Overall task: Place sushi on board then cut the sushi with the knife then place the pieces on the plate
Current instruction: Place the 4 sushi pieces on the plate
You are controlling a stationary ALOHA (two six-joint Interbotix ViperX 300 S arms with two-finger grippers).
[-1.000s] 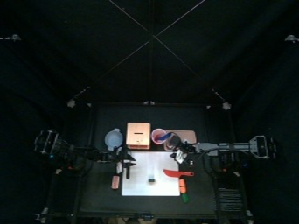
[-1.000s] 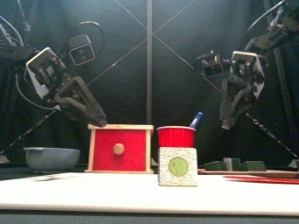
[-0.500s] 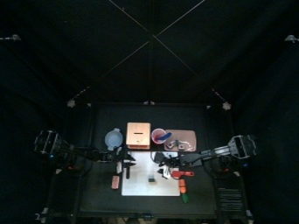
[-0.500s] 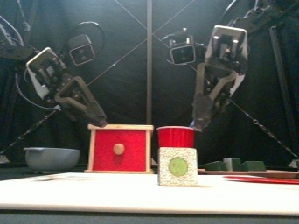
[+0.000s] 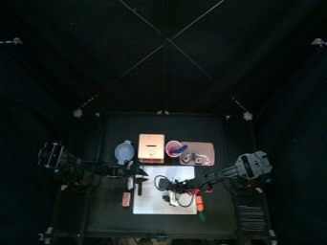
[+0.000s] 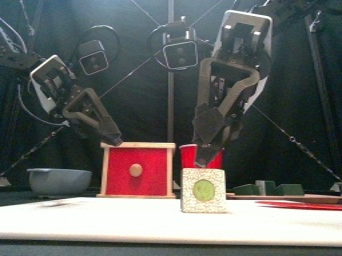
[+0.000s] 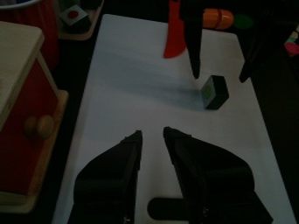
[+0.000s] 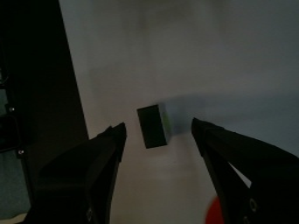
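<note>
One sushi piece (image 6: 203, 190), a speckled block with a round green face, stands on the white board (image 5: 151, 203). My right gripper (image 6: 207, 150) hangs open just above it. In the right wrist view the dark sushi piece (image 8: 152, 127) lies between my two spread jaws, with a gap on each side. The left wrist view shows the same sushi piece (image 7: 214, 90) below the right arm's fingers (image 7: 197, 54). A red knife (image 7: 176, 35) lies on the board beyond it. My left gripper (image 7: 151, 133) hovers over the board's left part, jaws a narrow gap apart and holding nothing.
The wooden box with a red drawer front (image 6: 138, 170) and a red cup (image 6: 201, 155) stand behind the board. A blue-grey bowl (image 6: 59, 180) sits at the left. The pink tray (image 6: 301, 204) lies at the right, with green blocks (image 6: 267, 187) on it.
My right arm has swung left from beside the cup and come down over the sushi piece on the board. The left arm has not moved.
</note>
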